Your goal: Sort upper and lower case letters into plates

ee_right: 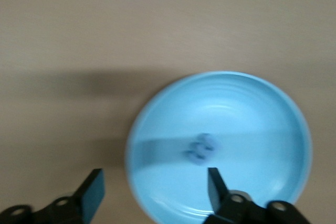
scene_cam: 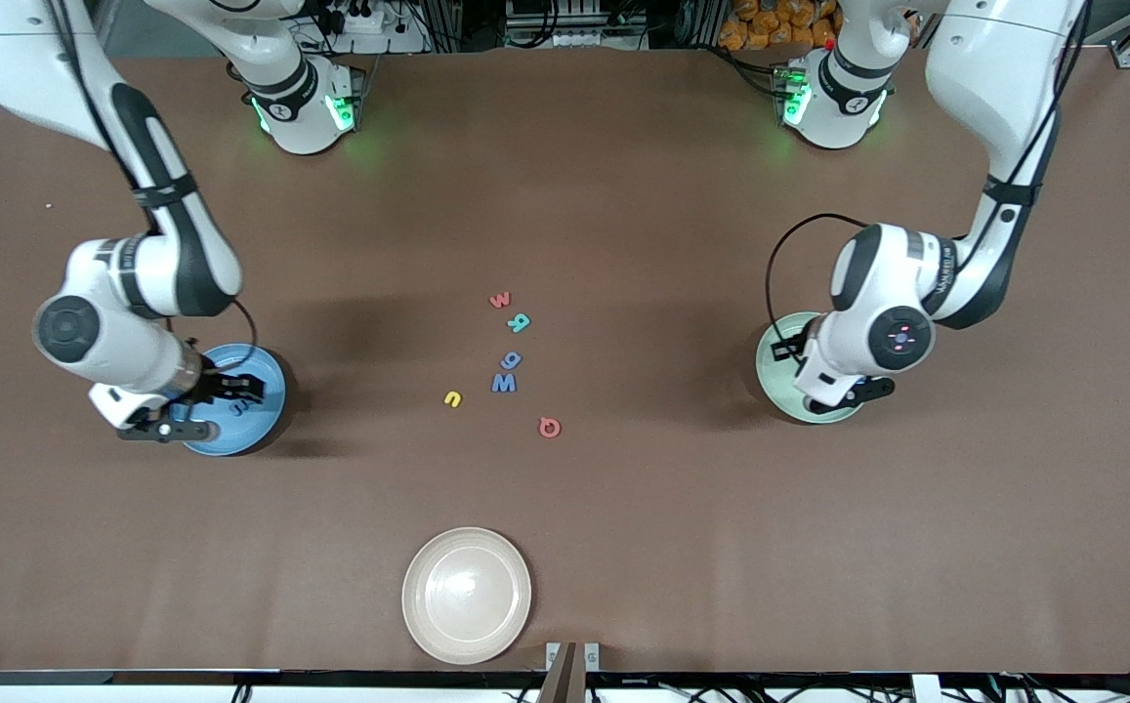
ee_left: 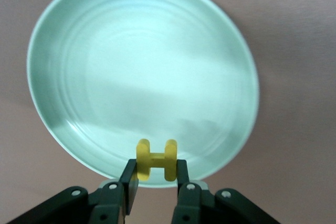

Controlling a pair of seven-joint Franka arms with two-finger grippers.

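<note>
Front view: six letters (scene_cam: 504,383) left mid-bench; right pincer (scene_cam: 195,402) wide over blue plate (scene_cam: 262,430) at 9 o'clock with one blue letter (ee_right: 199,149) in it, left pincer (ee_left: 156,188) clamps yellow H (ee_left: 156,160) over mint plate (ee_left: 105,77) at 3 o'clock.

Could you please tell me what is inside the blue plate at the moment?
One small blue letter lies in the blue plate, under the open right gripper. It is too blurred to read, and the gripper covers part of the plate.
</note>
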